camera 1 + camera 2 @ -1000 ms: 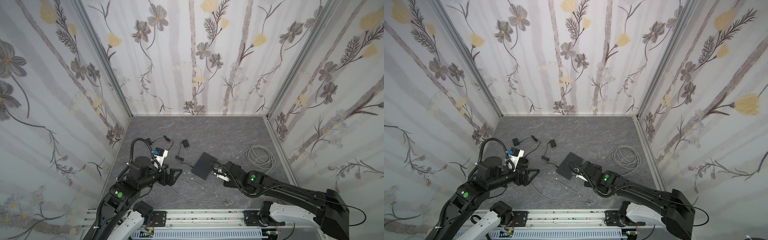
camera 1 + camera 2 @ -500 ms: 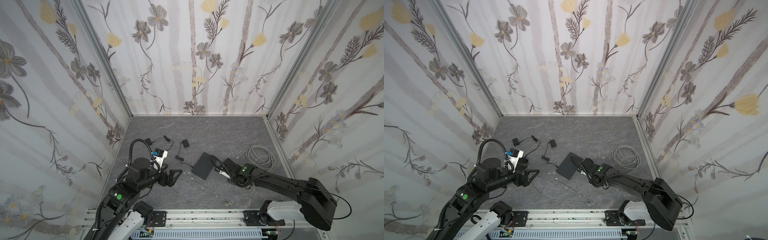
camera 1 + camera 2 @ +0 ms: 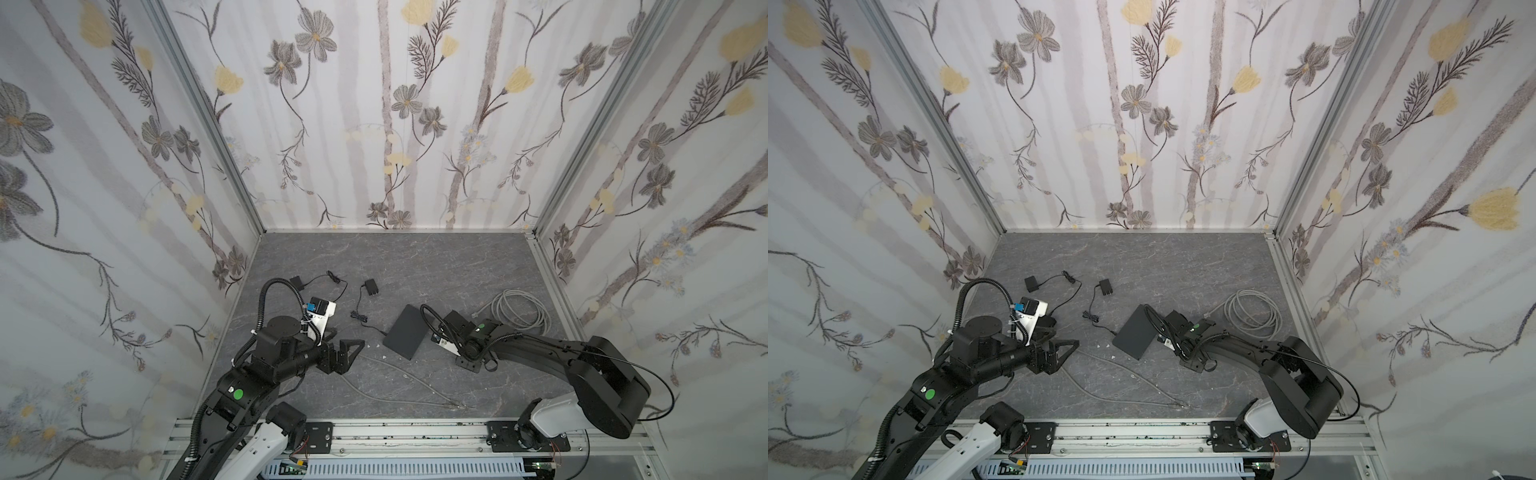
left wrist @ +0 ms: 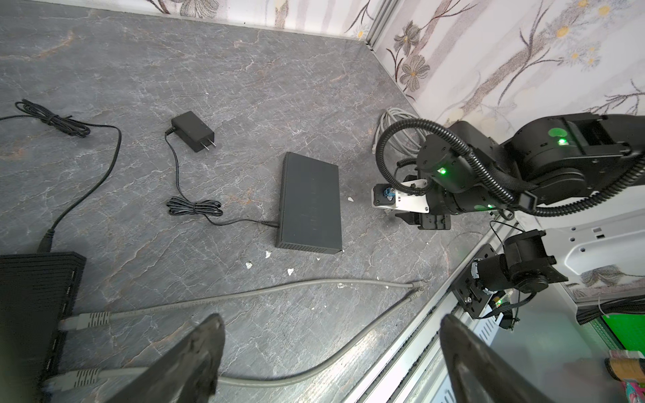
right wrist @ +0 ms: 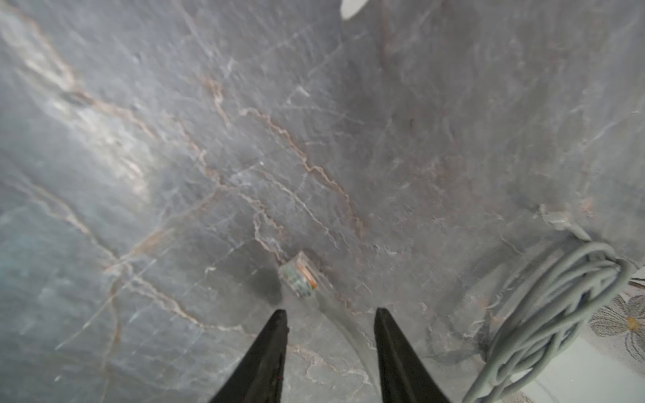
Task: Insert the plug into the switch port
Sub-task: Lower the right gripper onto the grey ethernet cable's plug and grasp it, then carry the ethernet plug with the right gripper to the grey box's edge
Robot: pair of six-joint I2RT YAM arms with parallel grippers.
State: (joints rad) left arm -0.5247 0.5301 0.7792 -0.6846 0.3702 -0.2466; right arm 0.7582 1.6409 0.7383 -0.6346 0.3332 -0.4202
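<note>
Looking down in both top views, we see a grey stone-patterned floor walled by flowered panels. The switch, a flat black box, lies near the middle, with a thin power cord entering its left side. The right arm reaches low between the switch and a coil of grey cable. The plug, the clear end of that coil, lies on the floor just beside the arm's wrist, apart from the switch. The left gripper hovers left of the switch, its pincer released and spread wide, holding nothing.

From the left wrist view, we see its two fingers far apart above two loose grey cables. These run into a ribbed black device. The switch lies beyond them, flat on the floor.

From the right wrist view, slightly blurred, we see the right gripper with its pincer released: the dark fingers stand apart and clamp nothing. The plug rests on the floor just ahead of the fingertips, and its cable runs back between them. We cannot tell whether they touch it.
</note>
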